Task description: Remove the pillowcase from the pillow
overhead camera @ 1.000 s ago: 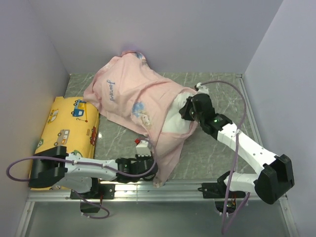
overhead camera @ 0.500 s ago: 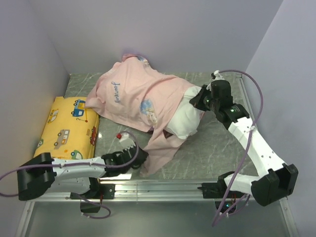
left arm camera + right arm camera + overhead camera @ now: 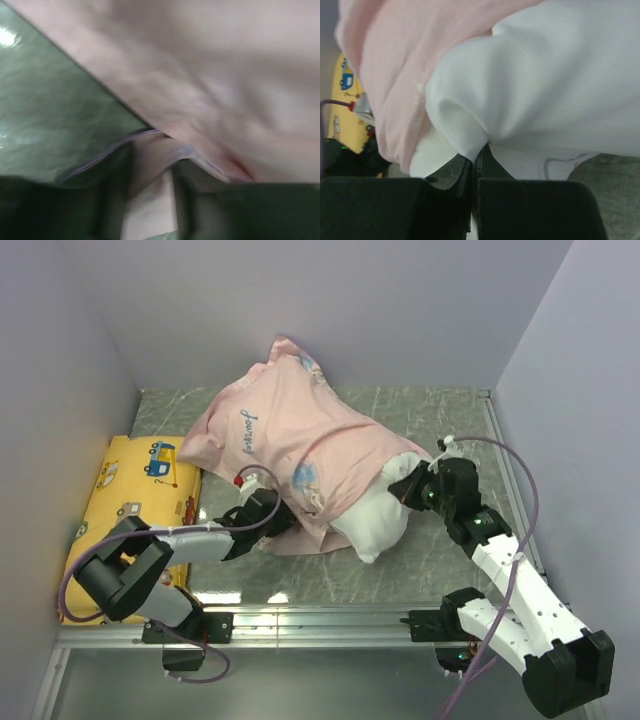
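The pillowcase [image 3: 280, 430], pale pink side out, drapes over most of the white pillow [image 3: 375, 520] in the middle of the table. The pillow's bare end sticks out at the right. My left gripper [image 3: 272, 518] is opening on the pillowcase's hem [image 3: 150, 165] at its near edge. My right gripper [image 3: 408, 487] is shut on a fold of the pillow [image 3: 465, 135], with the pillowcase [image 3: 395, 65] above and to the left of it in the right wrist view.
A yellow vehicle-print cushion [image 3: 135, 500] lies at the left wall. Grey walls close in the left, back and right. The green marble tabletop [image 3: 440, 420] shows around the pillow. A metal rail [image 3: 320, 618] runs along the near edge.
My left gripper has moved inward from the near edge, carrying the hem toward the pillow. My right gripper has pulled back toward the near right with the pillow end. More white pillow shows.
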Tool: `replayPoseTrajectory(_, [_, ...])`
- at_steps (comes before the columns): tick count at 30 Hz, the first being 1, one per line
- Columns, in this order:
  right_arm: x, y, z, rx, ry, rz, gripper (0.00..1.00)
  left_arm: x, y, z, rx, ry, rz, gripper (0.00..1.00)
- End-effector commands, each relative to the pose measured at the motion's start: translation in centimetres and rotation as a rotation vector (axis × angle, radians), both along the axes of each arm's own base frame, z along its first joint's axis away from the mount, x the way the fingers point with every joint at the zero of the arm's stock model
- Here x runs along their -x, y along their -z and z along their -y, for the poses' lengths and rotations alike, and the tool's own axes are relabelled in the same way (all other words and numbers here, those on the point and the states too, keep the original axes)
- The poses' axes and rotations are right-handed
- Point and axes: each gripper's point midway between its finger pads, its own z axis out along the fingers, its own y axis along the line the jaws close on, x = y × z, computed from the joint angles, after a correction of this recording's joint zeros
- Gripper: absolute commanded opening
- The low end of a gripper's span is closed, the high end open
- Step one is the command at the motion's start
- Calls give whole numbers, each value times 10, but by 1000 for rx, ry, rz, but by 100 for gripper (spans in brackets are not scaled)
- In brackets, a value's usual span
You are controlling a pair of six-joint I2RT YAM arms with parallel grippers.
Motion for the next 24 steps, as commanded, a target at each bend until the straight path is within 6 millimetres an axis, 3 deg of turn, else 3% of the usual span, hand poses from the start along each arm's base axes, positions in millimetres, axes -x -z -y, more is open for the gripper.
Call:
replayPoseTrajectory(1, [-11, 8, 4, -40, 47, 70, 0, -9, -36, 22, 41, 111, 93, 47])
replayPoseTrajectory(3, [-8, 30, 6, -28, 56, 43, 0, 0, -57, 19, 12, 130, 136, 60])
replayPoseTrajectory(5, [-7, 39, 7, -27, 60, 39, 0, 6, -75, 13, -27, 124, 165, 65])
replayPoseTrajectory(6, [-4, 49, 8, -21, 60, 22, 0, 6, -96, 5, -27, 102, 212, 67])
replayPoseTrajectory(8, [-4, 55, 8, -19, 60, 25, 0, 15, -103, -11, -72, 92, 197, 69])
replayPoseTrajectory(10, [-1, 64, 8, -16, 58, 9, 0, 16, -134, -22, -81, 74, 250, 69])
replayPoseTrajectory(12, [0, 69, 7, -14, 45, -1, 0, 16, -156, -23, -96, 97, 299, 71])
replayPoseTrajectory(13, [0, 69, 7, -11, 43, 1, 0, 10, -180, -19, -86, 101, 340, 73])
replayPoseTrajectory(14, [1, 70, 7, -10, 41, -2, 0, 7, -192, -18, -103, 113, 361, 74])
replayPoseTrajectory(15, [0, 68, 6, -12, 41, 5, 0, -2, -191, -12, -166, 147, 362, 77])
replayPoseTrajectory(16, [0, 67, 7, -9, 41, 7, 0, -10, -226, 4, -135, 183, 413, 78])
replayPoseTrajectory(17, [1, 68, 7, -3, 40, -2, 0, -18, -234, 10, -167, 202, 418, 79])
replayPoseTrajectory(18, [-1, 64, 8, 3, 45, 7, 0, -32, -225, 24, -241, 253, 402, 80])
replayPoseTrajectory(19, [-1, 63, 9, 11, 42, 7, 0, -45, -265, 42, -212, 279, 469, 81])
replayPoseTrajectory(20, [0, 63, 9, 16, 44, 0, 0, -53, -264, 45, -268, 294, 449, 82])
replayPoseTrajectory(21, [-2, 61, 10, 24, 46, 3, 0, -77, -278, 62, -327, 317, 469, 82])
replayPoseTrajectory(24, [-3, 57, 12, 36, 49, 3, 0, -112, -279, 91, -445, 382, 452, 83])
